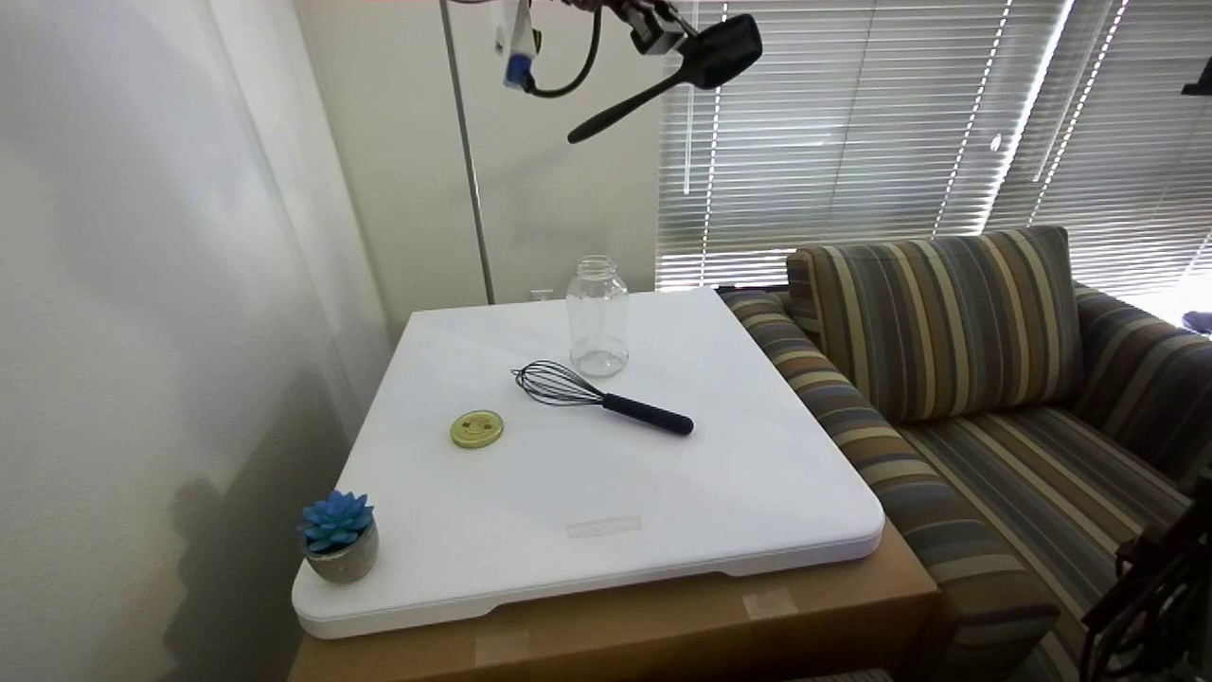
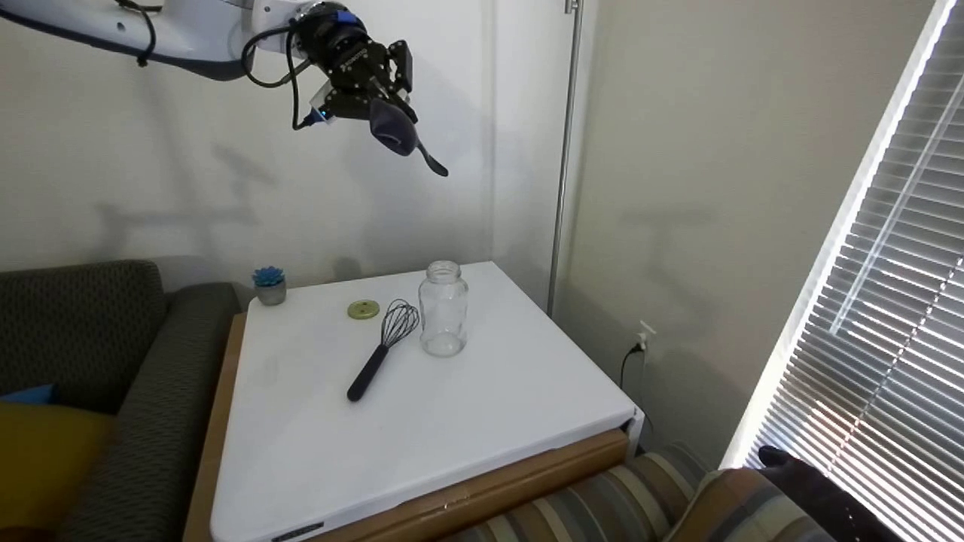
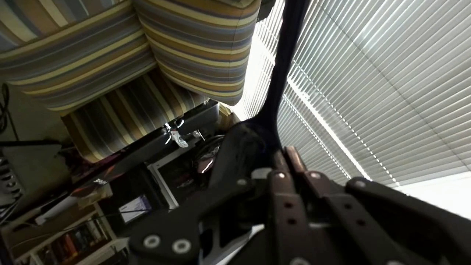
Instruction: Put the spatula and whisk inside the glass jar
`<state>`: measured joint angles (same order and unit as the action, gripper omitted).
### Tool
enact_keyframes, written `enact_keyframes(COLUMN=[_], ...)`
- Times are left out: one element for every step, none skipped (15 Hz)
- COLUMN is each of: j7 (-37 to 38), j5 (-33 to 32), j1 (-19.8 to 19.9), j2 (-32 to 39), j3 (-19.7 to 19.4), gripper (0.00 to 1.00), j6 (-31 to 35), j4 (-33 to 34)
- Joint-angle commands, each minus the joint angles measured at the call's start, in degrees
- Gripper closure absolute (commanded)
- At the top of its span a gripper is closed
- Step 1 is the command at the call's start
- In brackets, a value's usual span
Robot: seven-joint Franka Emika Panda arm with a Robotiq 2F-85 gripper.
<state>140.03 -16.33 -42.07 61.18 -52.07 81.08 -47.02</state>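
While the spatula is held in the air, well above the white tabletop, its head is gripped along one edge, near the neck, by the clenched fingers of the gripper. It is black throughout: a broad, rounded, shallowly scooped head is joined by a tapering neck to a slim handle, which in both exterior views is seen slanting downward. On the tabletop, the glass jar is seen standing upright, clear and colourless, with rounded shoulders and a narrower mouth. Close beside it, the whisk is laid flat, its balloon of thin dark wires set on a straight black handle; whether wire and glass touch cannot be told. A gold-coloured disc and a potted blue succulent are also seen there.
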Motion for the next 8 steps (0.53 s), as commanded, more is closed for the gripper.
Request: enact_keyframes(j7=[-4.41, -5.4, -6.32, -7.21, -7.97, -8.75, -9.45, -10.06], j5=[1.15, 1.55, 1.89, 2.19, 2.53, 2.81, 2.99, 3.03], j1=[4.57, 5.41, 6.22, 7.02, 7.74, 8.39, 8.92, 9.33], j2=[3.7, 4.47, 5.36, 6.28, 7.18, 8.08, 8.88, 9.63], j3=[0.91, 1.31, 1.73, 2.16, 2.6, 3.04, 3.38, 3.62], gripper=[0.99, 0.99, 0.99, 0.99, 0.99, 0.99, 0.99, 0.99], j6=[-5.7, -6.83, -7.64, -8.25, -8.9, -9.38, -9.97, -10.66], j4=[8.68, 9.91, 11.03, 12.1, 13.08, 13.9, 14.64, 15.32])
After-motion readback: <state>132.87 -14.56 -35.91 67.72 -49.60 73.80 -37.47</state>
